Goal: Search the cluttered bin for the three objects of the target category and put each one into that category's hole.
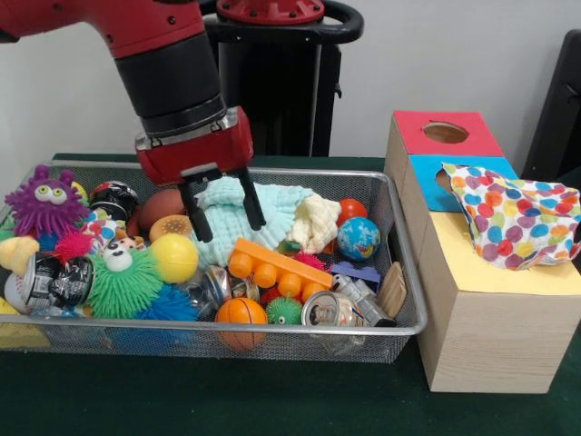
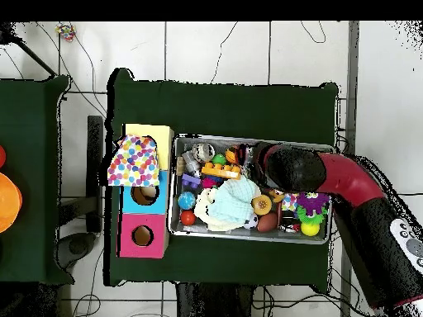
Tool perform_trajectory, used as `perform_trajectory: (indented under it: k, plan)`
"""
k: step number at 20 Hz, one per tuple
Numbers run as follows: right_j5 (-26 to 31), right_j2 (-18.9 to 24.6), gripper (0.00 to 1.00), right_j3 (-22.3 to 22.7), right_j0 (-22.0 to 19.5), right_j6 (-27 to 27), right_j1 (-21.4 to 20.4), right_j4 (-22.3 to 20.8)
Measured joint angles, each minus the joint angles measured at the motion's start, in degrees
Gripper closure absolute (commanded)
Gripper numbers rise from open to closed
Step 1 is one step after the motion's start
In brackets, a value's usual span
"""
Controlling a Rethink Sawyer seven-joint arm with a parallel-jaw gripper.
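Observation:
My gripper (image 1: pixel 224 205) hangs open above the wire bin (image 1: pixel 227 329), its two black fingers (image 1: pixel 196 214) nearer the front camera than a bunched pale teal cloth (image 1: pixel 277 207). A cream cloth (image 1: pixel 318 221) lies just right of the teal one. A polka-dot cloth (image 1: pixel 513 218) is draped on the wooden box (image 1: pixel 481 327), covering the yellow section and part of the blue section's hole. The red section's hole (image 1: pixel 446 133) is uncovered. From overhead, the teal cloth (image 2: pixel 234 196) sits mid-bin, the polka-dot cloth (image 2: pixel 134 161) is on the box, and the arm (image 2: pixel 289 165) hides the gripper.
The bin is packed with toys: a purple fuzzy creature (image 1: pixel 45 200), a green spiky ball (image 1: pixel 123 282), a yellow ball (image 1: pixel 174 257), an orange brick (image 1: pixel 272 265), a globe ball (image 1: pixel 359 238) and cans (image 1: pixel 331 309). The box stands right against the bin's right side.

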Motion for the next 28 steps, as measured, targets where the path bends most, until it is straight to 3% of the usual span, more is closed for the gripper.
perform_trajectory:
  k: [16, 28]
  plan:
    - [0.0, 6.4, 0.00, 0.4, -7.2, 0.0, 5.0, 2.2]
    - [0.0, 7.4, 0.00, 0.4, -7.0, 0.0, 5.2, 2.0]
